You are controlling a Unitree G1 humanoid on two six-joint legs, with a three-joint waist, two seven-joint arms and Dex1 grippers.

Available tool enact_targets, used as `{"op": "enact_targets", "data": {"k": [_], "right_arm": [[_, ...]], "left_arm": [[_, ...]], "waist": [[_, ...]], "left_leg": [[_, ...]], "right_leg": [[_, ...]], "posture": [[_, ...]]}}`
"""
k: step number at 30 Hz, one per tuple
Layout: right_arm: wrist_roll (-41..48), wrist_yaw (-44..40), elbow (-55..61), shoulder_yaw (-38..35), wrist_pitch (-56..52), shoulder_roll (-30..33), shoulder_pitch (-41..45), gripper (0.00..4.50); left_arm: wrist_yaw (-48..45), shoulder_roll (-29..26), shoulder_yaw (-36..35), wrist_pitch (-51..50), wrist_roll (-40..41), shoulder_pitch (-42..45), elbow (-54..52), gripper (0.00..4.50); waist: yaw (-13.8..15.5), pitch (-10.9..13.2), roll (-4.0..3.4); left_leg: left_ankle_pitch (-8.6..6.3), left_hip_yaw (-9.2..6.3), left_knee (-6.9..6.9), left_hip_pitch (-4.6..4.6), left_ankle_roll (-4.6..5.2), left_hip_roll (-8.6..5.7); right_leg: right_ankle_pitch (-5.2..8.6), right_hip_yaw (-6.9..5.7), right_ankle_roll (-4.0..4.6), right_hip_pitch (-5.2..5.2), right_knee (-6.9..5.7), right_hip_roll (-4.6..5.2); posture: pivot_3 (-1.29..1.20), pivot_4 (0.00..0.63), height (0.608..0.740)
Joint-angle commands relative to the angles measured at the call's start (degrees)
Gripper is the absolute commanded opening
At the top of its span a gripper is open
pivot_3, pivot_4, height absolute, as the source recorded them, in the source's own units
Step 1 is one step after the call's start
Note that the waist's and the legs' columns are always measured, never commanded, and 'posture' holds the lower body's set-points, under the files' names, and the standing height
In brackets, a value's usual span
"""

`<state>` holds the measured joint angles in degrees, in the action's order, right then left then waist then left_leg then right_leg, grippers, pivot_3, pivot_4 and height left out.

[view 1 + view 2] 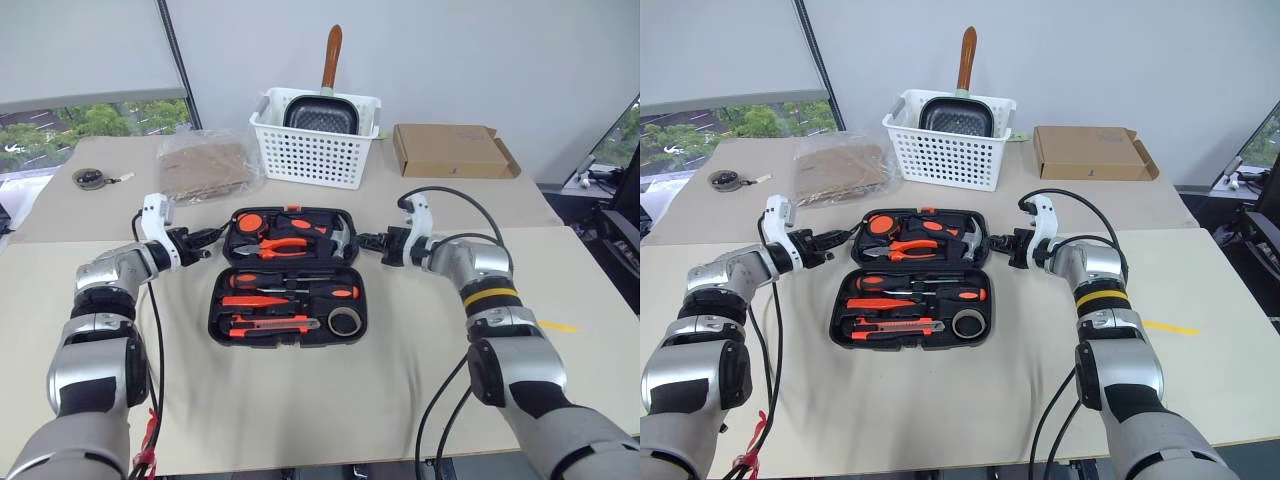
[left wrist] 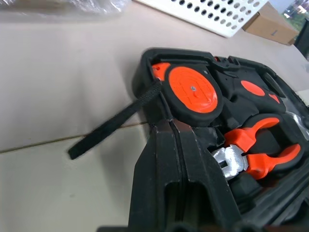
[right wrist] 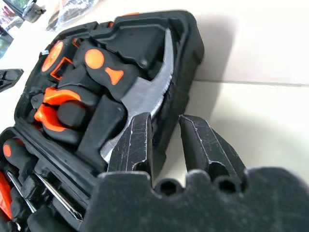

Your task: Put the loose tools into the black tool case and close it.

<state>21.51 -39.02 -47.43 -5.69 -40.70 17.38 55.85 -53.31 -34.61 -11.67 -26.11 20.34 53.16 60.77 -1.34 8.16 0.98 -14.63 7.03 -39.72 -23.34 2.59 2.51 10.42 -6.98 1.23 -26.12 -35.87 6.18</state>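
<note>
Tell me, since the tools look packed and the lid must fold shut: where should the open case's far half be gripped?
Grip the far half of the black tool case by its two short side rims, one gripper per side: left gripper from its left, right gripper from its right. The half lies flat and open, so those raised edges probably offer the only graspable lips.

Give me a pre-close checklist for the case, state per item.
1. Case open flat on the table: ok.
2. Tools seated: screwdrivers, knife and tape ring lie in the near half: ok.
3. Stray tools beside the case: none seen: ok.
4. Left gripper at the far half's left edge, shut: ok; contact: cannot tell.
5. Right gripper open, its fingers on either side of the far half's right rim: ok.
6. Basket behind the case, clear of lid swing: ok.
</note>
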Motion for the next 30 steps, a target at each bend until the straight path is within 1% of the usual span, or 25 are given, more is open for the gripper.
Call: {"op": "enact_targets", "data": {"k": [1, 9, 12, 13, 14, 19, 24, 30], "right_arm": [[0.2, -1.5, -0.2, -1.3, 1.7, -0.1, 2.2, 1.15], [-0.8, -1.8, -1.2, -0.5, 2.3, -1.2, 2.8, 1.15], [-1.2, -1.5, -2.4, -0.5, 2.6, -1.7, 3.3, 0.41], [-1.4, -1.4, -3.0, -0.5, 2.9, -1.9, 3.6, 0.08], [-1.5, -1.4, -3.4, -0.6, 3.1, -1.9, 3.8, 0.03], [-1.9, -1.3, -4.1, -0.8, 3.6, -2.1, 4.2, 0.03], [-2.3, -1.4, -3.7, -0.7, 4.1, -2.3, 4.3, 0.03], [-3.0, -1.5, -3.7, -0.4, 5.0, -2.4, 4.1, 0.03]], "left_arm": [[-1.7, -0.4, -1.0, 2.1, -0.6, 2.4, 1.6, 0.0], [-2.7, 0.3, -1.0, 3.0, -1.7, 2.9, 3.3, 0.0], [-2.7, 0.6, -1.1, 3.1, -2.1, 3.1, 3.9, 0.0], [-2.8, 0.7, -1.2, 3.1, -2.3, 3.2, 4.0, 0.0], [-2.6, 0.8, -1.3, 3.2, -2.5, 3.3, 4.3, 0.0], [-2.1, 0.9, -1.4, 3.6, -3.0, 3.6, 5.2, 0.0], [-2.5, -0.1, -3.2, 3.6, -1.8, 3.4, 5.5, 0.0], [-8.9, -1.7, -5.0, 1.6, -0.2, 1.6, 4.1, 0.0]], "waist": [[-0.2, 0.0, 0.0], [-0.6, 0.0, 0.0], [-0.8, 0.0, 0.0], [-0.8, 0.0, 0.0], [-0.9, 0.0, 0.0], [-1.1, 0.0, 0.0], [-1.1, 0.0, 0.0], [-1.1, 0.0, 0.0]], "left_leg": [[0.0, 0.0, -0.01, 0.01, 0.0, 0.0], [0.03, -0.02, -0.01, 0.04, -0.05, 0.0], [0.03, -0.02, -0.02, 0.05, -0.05, 0.0], [0.03, -0.02, -0.02, 0.05, -0.05, 0.0], [0.03, -0.02, -0.02, 0.06, -0.05, 0.0], [0.04, -0.02, -0.02, 0.08, -0.07, 0.0], [0.04, -0.02, -0.02, 0.09, -0.07, 0.0], [0.05, -0.02, -0.02, 0.09, -0.09, 0.0]], "right_leg": [[0.0, 0.01, -0.01, 0.0, -0.02, 0.0], [0.0, 0.01, -0.01, 0.0, -0.13, 0.01], [-0.01, 0.02, -0.02, 0.0, -0.15, 0.02], [-0.01, 0.02, -0.02, 0.0, -0.16, 0.03], [-0.01, 0.02, -0.04, 0.01, -0.16, 0.03], [-0.02, 0.03, -0.05, 0.01, -0.2, 0.03], [-0.03, 0.04, -0.05, 0.01, -0.21, 0.04], [-0.03, 0.03, -0.06, 0.0, -0.22, 0.03]], "posture": [[0.0, 0.15, 0.7], [0.0, 0.15, 0.7], [0.0, 0.15, 0.7], [0.0, 0.15, 0.7], [0.0, 0.15, 0.7], [0.0, 0.15, 0.7], [0.0, 0.15, 0.7], [0.0, 0.15, 0.7]]}}
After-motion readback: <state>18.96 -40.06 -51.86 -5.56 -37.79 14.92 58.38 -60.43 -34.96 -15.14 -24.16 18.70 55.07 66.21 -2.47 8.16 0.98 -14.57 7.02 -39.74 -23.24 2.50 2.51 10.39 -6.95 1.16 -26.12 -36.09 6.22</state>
